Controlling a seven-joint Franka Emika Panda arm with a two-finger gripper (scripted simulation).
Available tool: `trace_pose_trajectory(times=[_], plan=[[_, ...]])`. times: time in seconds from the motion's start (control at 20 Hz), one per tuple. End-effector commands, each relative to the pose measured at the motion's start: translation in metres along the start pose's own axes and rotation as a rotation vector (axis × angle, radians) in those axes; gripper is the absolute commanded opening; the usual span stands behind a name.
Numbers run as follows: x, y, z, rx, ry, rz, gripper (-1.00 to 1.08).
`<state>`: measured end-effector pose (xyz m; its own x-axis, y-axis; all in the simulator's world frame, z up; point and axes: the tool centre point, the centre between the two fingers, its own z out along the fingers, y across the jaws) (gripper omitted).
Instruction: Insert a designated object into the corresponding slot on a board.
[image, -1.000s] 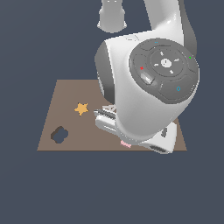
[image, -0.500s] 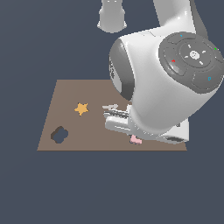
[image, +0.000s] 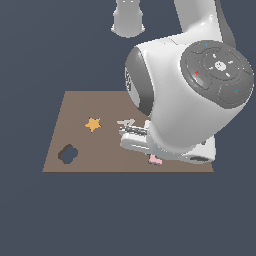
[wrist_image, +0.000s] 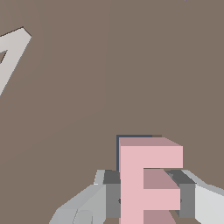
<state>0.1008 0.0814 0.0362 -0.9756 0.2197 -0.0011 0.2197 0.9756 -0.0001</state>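
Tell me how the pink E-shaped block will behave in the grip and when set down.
The pink E-shaped block looks thick and rigid, so it probably won't flex. Its flat sides meet the end effector squarely, so slipping seems unlikely. Flat faces mean it shouldn't roll on the board.

Glossy white arm (image: 175, 105), dark grey round joint cap (image: 218, 74).

The arm's bulk is hiding most of the pink E block (image: 154, 160); the slot (wrist_image: 131, 137) is probably sitting underneath it.
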Motion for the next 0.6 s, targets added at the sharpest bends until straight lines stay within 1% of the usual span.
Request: trace_pose_trajectory(times=[0.0,0.05,0.1,0.55], plan=[[0.0003,-0.0003,0.0055,0.000,0.001,0.000,-1.00],[0.0003,-0.0003,0.0061,0.000,0.001,0.000,-1.00],[0.0003,-0.0003,0.0061,0.000,0.001,0.000,1.00],[0.0003,-0.0003,0.0061,0.000,0.001,0.000,1.00]])
